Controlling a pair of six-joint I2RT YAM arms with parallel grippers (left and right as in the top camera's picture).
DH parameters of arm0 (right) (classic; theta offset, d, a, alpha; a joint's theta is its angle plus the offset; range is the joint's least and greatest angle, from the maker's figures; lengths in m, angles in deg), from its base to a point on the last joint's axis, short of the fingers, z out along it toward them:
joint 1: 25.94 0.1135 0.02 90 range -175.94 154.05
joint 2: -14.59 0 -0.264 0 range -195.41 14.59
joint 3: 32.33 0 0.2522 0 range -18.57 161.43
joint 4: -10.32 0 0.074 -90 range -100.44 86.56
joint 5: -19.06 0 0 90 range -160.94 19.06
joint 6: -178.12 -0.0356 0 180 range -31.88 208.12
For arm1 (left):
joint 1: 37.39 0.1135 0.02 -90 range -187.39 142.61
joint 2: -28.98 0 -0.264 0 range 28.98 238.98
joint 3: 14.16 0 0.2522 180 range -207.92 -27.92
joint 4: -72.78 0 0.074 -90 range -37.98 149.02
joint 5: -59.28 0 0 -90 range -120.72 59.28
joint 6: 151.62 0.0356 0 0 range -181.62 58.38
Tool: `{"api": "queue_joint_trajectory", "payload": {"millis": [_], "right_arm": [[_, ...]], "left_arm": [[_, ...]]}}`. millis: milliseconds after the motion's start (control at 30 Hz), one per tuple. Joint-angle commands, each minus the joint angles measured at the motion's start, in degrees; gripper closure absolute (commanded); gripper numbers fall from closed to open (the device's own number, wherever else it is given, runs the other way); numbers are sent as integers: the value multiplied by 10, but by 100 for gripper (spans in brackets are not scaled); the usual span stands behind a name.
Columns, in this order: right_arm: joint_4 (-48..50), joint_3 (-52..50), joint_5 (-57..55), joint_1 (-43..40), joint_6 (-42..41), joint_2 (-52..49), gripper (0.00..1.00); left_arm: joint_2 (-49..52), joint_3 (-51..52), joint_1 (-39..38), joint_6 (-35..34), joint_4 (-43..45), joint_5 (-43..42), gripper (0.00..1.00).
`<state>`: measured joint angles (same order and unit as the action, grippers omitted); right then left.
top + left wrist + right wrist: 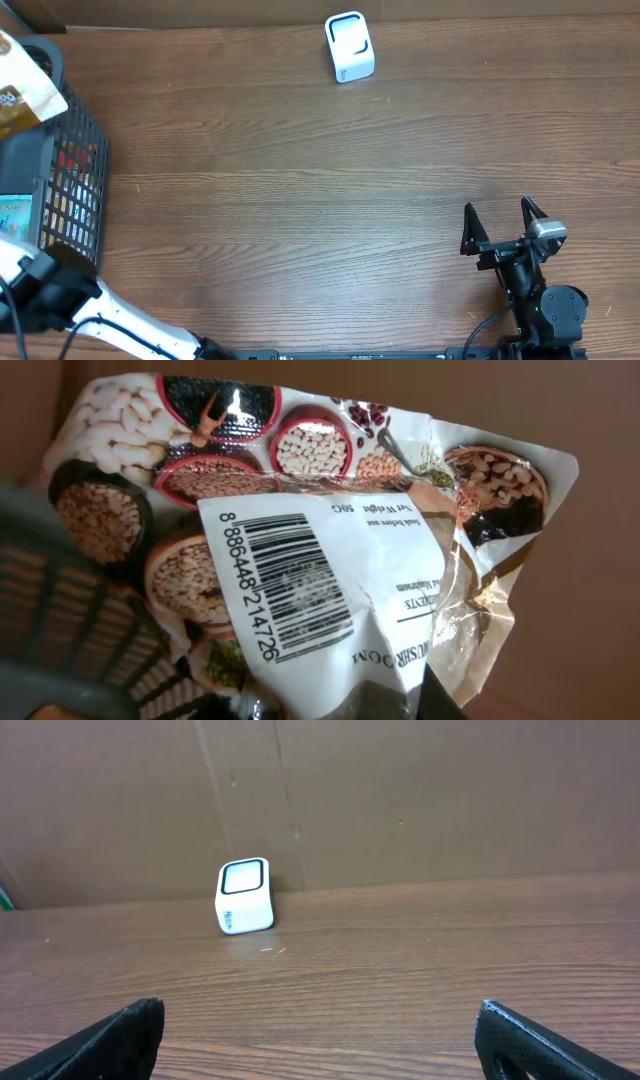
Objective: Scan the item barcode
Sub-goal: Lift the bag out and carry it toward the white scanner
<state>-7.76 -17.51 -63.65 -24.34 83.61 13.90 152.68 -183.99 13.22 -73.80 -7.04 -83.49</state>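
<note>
The item is a crinkled packet printed with bowls of beans, and its white label [330, 595] carries a barcode [290, 585] that faces the left wrist camera. My left gripper [335, 702] is shut on the packet's lower edge, one dark finger [445, 705] showing at the right. From overhead the packet [22, 95] hangs over the basket at the far left. The white scanner [349, 47] stands at the table's back, also in the right wrist view as a scanner [244, 896] with its window towards me. My right gripper [503, 225] is open and holds nothing, its fingertips [140, 1025] wide apart.
A black wire basket [78, 175] with other packaged goods stands at the table's left edge, and its mesh [90, 610] lies just below the packet. A brown cardboard wall [420, 800] runs behind the scanner. The left arm's white link [120, 325] crosses the front left corner.
</note>
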Motion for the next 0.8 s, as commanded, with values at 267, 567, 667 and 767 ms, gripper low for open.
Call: {"api": "queue_joint_trajectory", "payload": {"millis": [267, 567, 667, 767], "right_arm": [[2, -6, 3, 3, -2, 5, 0], [2, -6, 3, 3, -2, 5, 0], [2, -6, 3, 3, -2, 5, 0], [2, -6, 3, 3, -2, 5, 0]], "left_arm": [[-118, -14, -129, 10, -63, -109, 96], [-100, 15, -360, 110, -216, 113, 96], [-89, 43, -437, 110, -241, 209, 96], [-71, 77, -503, 109, -254, 283, 96]]}}
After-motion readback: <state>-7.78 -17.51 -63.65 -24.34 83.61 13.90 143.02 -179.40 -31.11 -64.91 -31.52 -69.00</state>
